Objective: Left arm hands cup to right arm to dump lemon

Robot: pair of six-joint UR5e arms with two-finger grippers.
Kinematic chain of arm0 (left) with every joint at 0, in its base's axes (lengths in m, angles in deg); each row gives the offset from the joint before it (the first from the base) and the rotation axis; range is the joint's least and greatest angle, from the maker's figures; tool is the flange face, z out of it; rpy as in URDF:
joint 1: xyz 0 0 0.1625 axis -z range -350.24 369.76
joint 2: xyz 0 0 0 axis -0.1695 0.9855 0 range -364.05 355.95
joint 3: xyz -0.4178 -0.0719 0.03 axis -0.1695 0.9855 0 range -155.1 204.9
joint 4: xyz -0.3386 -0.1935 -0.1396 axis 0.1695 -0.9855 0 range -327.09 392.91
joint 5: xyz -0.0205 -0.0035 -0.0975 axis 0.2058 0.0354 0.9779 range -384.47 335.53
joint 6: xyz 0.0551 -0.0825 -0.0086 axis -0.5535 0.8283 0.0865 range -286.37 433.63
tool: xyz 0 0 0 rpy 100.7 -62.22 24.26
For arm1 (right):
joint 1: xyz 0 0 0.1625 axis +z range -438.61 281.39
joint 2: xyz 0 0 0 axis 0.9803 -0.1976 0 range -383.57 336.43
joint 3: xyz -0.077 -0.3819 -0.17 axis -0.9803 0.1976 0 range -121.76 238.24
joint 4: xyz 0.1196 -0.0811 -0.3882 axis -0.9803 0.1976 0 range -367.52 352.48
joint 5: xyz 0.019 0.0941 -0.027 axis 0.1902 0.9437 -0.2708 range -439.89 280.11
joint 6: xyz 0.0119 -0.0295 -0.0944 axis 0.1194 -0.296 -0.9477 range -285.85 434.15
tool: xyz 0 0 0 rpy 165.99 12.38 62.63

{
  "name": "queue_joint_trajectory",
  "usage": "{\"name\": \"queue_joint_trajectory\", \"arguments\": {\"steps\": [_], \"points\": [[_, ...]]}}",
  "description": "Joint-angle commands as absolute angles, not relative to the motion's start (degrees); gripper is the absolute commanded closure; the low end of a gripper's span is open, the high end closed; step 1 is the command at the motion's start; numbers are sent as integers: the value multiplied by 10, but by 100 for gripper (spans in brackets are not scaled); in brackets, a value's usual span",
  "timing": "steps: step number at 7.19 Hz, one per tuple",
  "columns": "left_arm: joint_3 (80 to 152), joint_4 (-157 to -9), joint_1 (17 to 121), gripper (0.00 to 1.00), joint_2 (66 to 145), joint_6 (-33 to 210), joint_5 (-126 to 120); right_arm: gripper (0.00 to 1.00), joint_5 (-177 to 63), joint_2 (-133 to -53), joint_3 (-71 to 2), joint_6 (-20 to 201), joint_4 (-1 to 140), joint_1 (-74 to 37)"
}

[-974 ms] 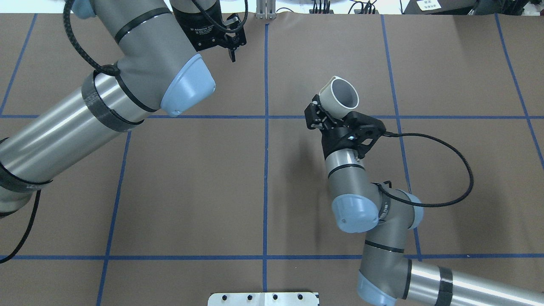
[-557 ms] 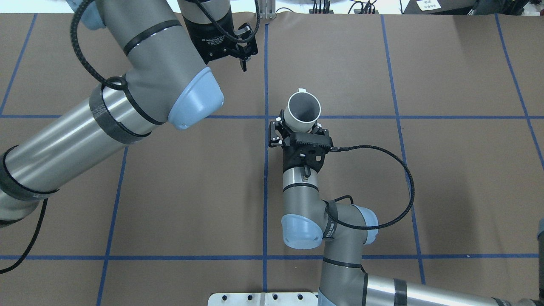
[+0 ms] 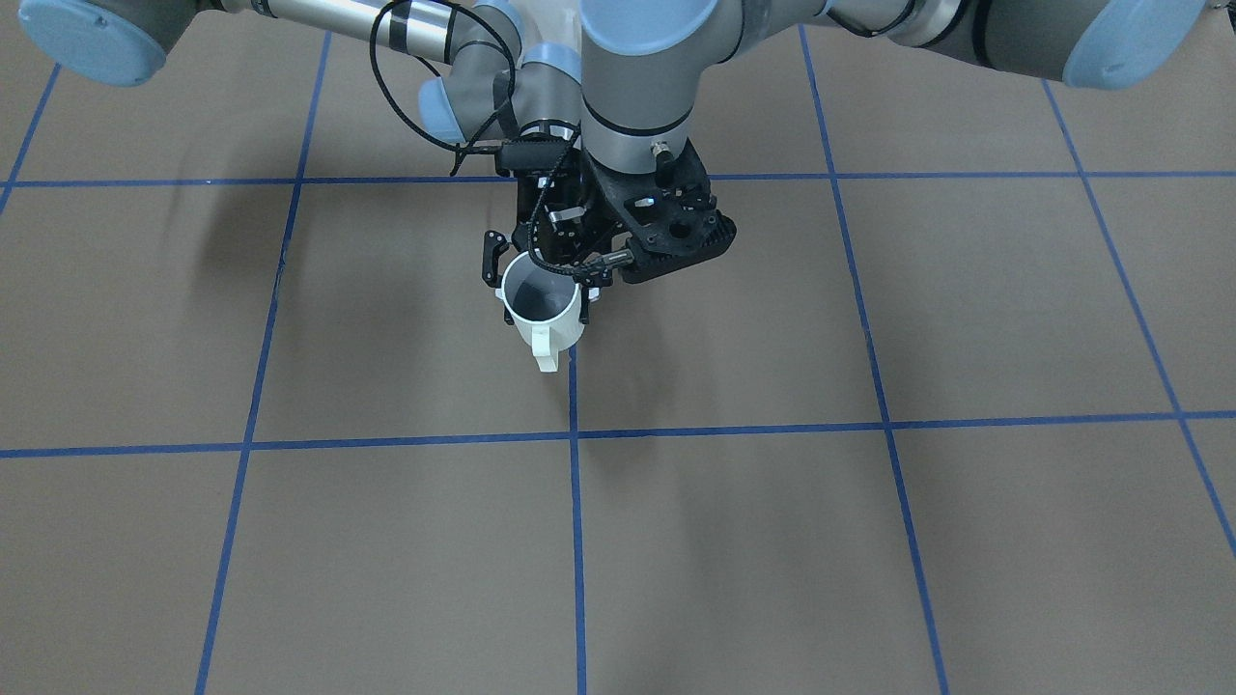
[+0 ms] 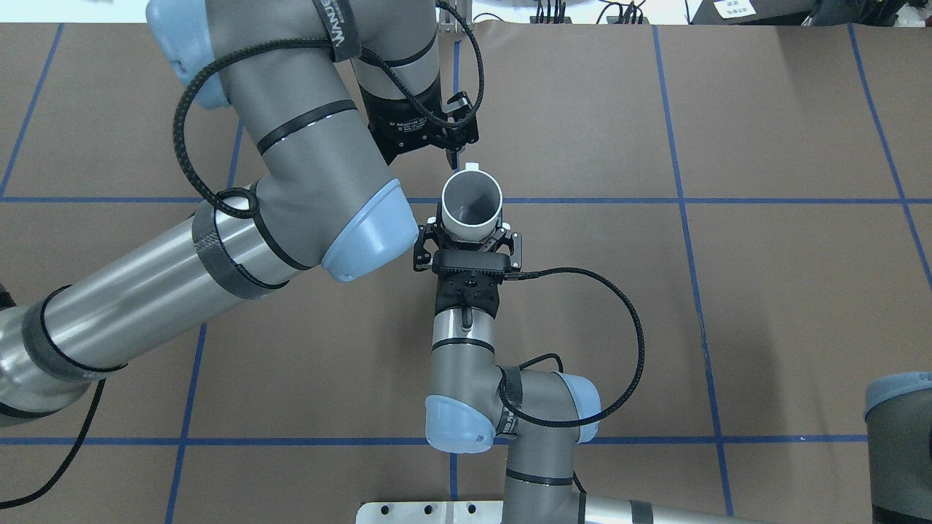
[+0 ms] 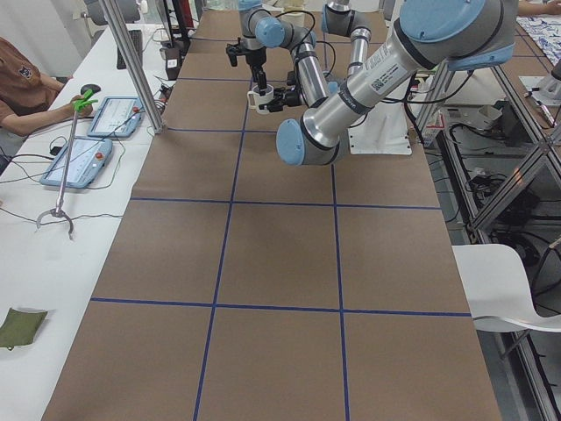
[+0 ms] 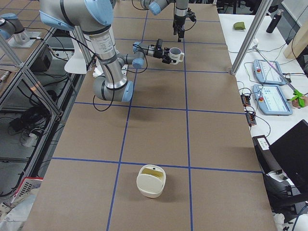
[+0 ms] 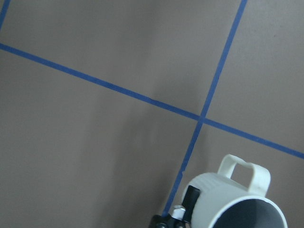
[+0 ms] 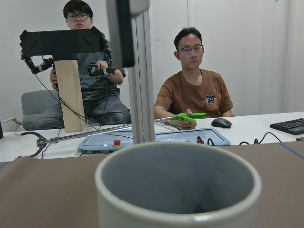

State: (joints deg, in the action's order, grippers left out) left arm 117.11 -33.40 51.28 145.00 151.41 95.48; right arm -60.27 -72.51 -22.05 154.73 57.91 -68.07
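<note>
Two movements mark the last second, and both close on the middle line of the table (image 4: pixel 728 291). At the left of the overhead view, the left arm (image 4: pixel 218 240) has swung in from the far edge. The left gripper (image 4: pixel 453 149) now hangs point-down just beyond the handle of the cup (image 4: pixel 472 200), near it but not touching, where a second ago it was well apart from it. Its fingers are spread wide with nothing between them, though from above they are foreshortened and hard to read.

In the middle, the cup is held clear of the table, mouth up, with its handle turned away from the robot toward the left gripper. It has been carried from the right half of the table to the centre line. No lemon shows in the grey inside that the overhead and right wrist views reach.

Next to it on the robot's side, the right gripper (image 4: pixel 471 231) is clamped on the cup's wall, one finger on each flank, with the right arm (image 4: pixel 462 364) folded in behind.

Since the right side already has the cup and it looks empty, I judge the pass named in the task, and the dump, to be done. This meeting reads as a return, and the left gripper already has its fingers spread to take the handle
</note>
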Motion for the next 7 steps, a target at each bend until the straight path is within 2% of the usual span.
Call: {"name": "queue_joint_trajectory", "arguments": {"steps": [1, 3, 7], "points": [[1170, -332, 505, 12, 1449, 1515, 956, 64, -615, -722, -217, 1536, 581, -688], [1168, -333, 498, 29, 1448, 1515, 958, 64, -615, -719, -217, 1535, 581, -690], [1167, -334, 483, 34, 1444, 1514, 959, 62, -615, -716, -218, 1519, 580, -690]]}}
